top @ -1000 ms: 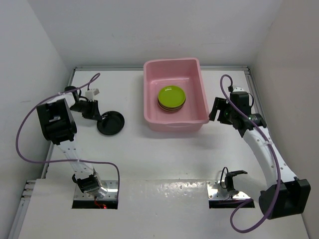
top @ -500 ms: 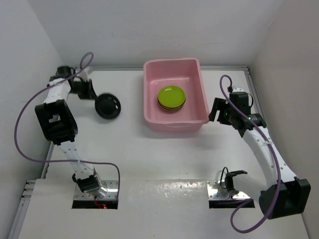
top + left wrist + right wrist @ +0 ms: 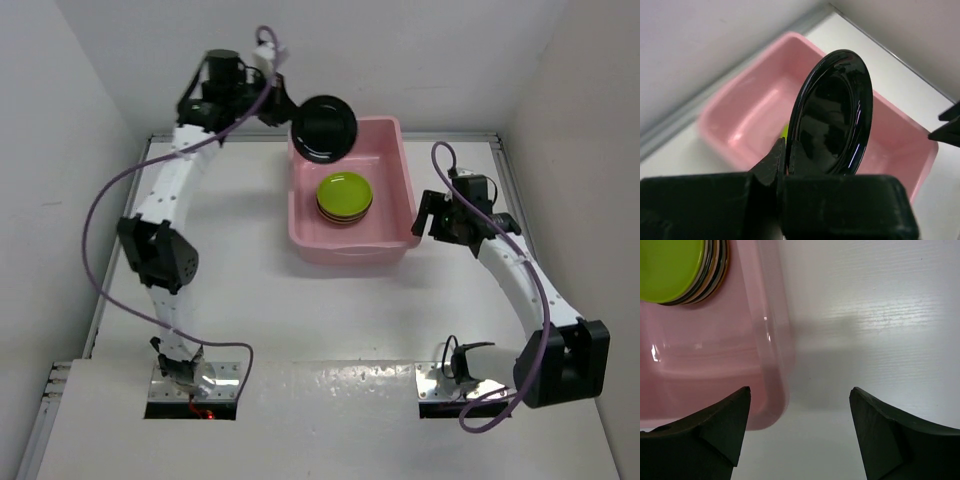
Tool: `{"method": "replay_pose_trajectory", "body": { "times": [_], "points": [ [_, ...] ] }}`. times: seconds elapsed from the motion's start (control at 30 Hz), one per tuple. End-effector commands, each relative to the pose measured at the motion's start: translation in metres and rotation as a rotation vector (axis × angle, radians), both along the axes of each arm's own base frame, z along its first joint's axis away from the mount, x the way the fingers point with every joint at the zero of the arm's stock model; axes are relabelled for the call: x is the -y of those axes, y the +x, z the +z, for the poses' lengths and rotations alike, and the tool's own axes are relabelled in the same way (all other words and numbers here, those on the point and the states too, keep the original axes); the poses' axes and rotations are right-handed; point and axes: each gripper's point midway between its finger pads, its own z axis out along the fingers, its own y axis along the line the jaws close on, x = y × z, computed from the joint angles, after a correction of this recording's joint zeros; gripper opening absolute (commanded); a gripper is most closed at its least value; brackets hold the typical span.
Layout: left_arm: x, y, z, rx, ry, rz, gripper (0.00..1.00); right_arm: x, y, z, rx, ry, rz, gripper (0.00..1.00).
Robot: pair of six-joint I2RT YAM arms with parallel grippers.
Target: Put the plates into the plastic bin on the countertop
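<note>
Lifted from the countertop, black plate hangs clamped in left gripper over pink bin; right gripper gapes.

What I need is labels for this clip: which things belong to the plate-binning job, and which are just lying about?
In the job: black plate, held by left end effector; pink bin; plate stack inside it, lime green on top; countertop.
Lying about: purple cables; right end effector, open and empty.
</note>
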Motion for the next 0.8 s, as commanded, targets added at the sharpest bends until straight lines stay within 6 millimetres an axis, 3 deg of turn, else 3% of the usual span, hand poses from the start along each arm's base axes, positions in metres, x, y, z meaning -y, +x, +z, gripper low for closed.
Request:
{"method": "replay_pose_trajectory", "body": {
  "times": [0.0, 0.07, 0.1, 0.13, 0.23, 0.4, 0.53, 0.67, 0.77],
  "points": [
    [0.045, 0.025, -0.072, -0.159, -0.003, -0.011, 0.0, -0.001, 0.023, 0.026, 0.081, 0.011, 0.009, 0.79],
    [0.063, 0.03, -0.078, -0.162, -0.009, -0.036, 0.0, -0.001, 0.028, 0.025, 0.075, 0.012, 0.011, 0.79],
    [0.076, 0.032, -0.097, -0.19, 0.004, -0.049, 0.0, -0.001, 0.028, 0.023, 0.069, 0.013, 0.011, 0.79],
    [0.083, 0.033, -0.103, -0.199, -0.002, -0.055, 0.0, 0.001, 0.031, 0.024, 0.072, 0.014, 0.006, 0.79],
    [0.1, 0.037, -0.113, -0.194, -0.012, -0.076, 0.0, 0.001, 0.032, 0.019, 0.051, 0.009, 0.009, 0.79],
    [0.103, 0.038, -0.127, -0.231, -0.022, -0.08, 0.0, 0.002, 0.036, 0.016, 0.039, 0.004, 0.006, 0.79],
    [0.105, 0.031, -0.166, -0.326, -0.008, -0.094, 0.0, 0.004, 0.038, 0.015, 0.032, 0.002, 0.005, 0.79],
    [0.117, 0.02, -0.19, -0.38, 0.003, -0.132, 0.18, -0.001, 0.041, 0.015, 0.03, 0.023, 0.021, 0.79],
    [0.112, 0.026, -0.207, -0.378, 0.057, -0.08, 0.4, -0.003, 0.043, 0.016, 0.029, 0.03, 0.025, 0.79]
  ]
}}
